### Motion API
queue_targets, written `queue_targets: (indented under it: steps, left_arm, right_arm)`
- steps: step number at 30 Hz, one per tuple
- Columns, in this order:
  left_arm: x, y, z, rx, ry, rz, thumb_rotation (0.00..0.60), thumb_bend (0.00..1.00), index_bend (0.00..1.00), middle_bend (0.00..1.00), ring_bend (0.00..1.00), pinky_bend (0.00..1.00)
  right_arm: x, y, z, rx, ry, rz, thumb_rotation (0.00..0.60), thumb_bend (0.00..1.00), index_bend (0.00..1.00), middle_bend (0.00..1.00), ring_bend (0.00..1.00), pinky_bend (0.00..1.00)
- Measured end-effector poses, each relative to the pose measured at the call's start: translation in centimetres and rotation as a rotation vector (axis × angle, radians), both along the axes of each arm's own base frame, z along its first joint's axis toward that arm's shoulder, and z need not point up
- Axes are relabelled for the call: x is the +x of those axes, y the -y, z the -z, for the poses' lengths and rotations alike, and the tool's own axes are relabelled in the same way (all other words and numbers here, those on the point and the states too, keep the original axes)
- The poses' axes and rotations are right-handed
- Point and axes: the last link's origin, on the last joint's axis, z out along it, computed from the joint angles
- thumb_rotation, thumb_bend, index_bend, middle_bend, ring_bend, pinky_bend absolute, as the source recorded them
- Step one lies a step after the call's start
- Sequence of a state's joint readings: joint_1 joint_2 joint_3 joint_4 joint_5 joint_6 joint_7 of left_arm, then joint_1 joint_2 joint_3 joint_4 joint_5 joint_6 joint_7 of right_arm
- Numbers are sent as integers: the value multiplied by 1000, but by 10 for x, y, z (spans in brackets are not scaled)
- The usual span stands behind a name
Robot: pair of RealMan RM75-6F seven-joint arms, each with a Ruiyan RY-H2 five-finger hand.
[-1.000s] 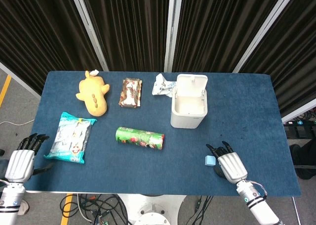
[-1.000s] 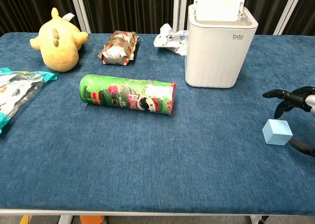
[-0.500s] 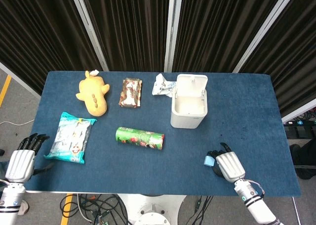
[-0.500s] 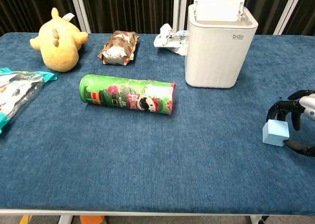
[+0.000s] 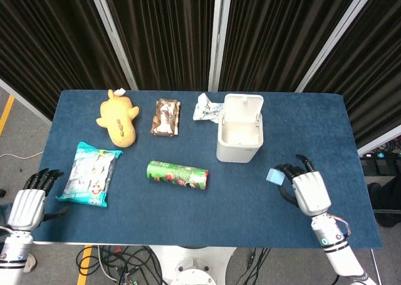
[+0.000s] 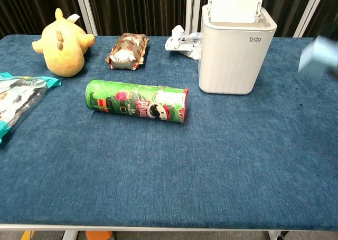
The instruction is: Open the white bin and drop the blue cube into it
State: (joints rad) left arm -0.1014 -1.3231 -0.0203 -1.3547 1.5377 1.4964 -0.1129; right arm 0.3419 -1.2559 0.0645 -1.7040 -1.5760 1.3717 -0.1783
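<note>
The white bin stands at the back middle of the blue table with its lid tipped up and open. My right hand holds the light blue cube at its fingertips, lifted off the table to the right of the bin and nearer the front. In the chest view the cube shows blurred at the right edge, level with the bin's middle. My left hand hangs off the table's front left corner, empty, fingers apart.
A green snack can lies in front of the bin to its left. A teal packet, a yellow plush toy, a brown wrapper and a crumpled white wrapper lie further left and behind.
My right hand closed on the cube and has lifted it off the table, moving it up and back toward the bin. The left hand has not moved.
</note>
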Motion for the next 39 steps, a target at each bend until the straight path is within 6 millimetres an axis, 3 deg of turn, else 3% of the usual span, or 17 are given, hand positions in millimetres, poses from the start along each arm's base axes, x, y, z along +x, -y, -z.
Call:
queue_targets:
  steps: [5,9,12,15,16,17,19,25,30,33,39]
  left_arm:
    - [-1,1,1,-2,-6,-4,600,39,205,165,89,159]
    - [-2,1,1,2,-10,-11,600,39,205,165,89,158]
    - [-2,0,2,2,-9,-14,600,39,205,165,88,159]
    - [-3,-1,1,2,-7,-16,600,39,205,165,89,158]
    - [-4,-1,1,2,-5,-17,600,39,205,165,89,159]
    - [-4,-1,1,2,-4,-18,600,39,205,165,89,159]
    - [-5,-1,1,2,1,-18,600,38,205,165,89,158]
    - [-6,0,-1,5,3,-17,600,39,205,165,89,158]
    - [-5,1,0,8,6,-12,600,39,205,165,89,158]
    - [-3,1,0,9,8,-11,600,39,205,165,89,159]
    - [-1,-1,-4,10,1,0,600,39,205,165,89,159]
  right_arm:
    - [29,39,-28,-146,27,-75,600,366,576,627,588,222]
    - [47,74,-21,-189,-2,-94,600,366,562,612,586,225]
    - [60,99,-7,-183,-37,-103,600,324,465,564,516,225]
    - [71,115,6,-148,-70,-88,600,203,161,303,246,175]
    - [74,120,11,-130,-78,-78,600,166,66,186,131,110]
    - [78,122,15,-116,-83,-72,600,133,11,87,47,51]
    - [85,126,20,-94,-89,-66,600,83,0,5,0,0]
    - [89,117,6,-139,-35,-85,600,65,0,0,0,0]
    - [66,92,-13,-178,-16,-72,600,97,0,3,0,0]
    - [40,67,-19,-197,-32,-56,600,116,0,8,0,0]
    - [-45,-2,-22,-189,-90,131,600,116,0,7,0,0]
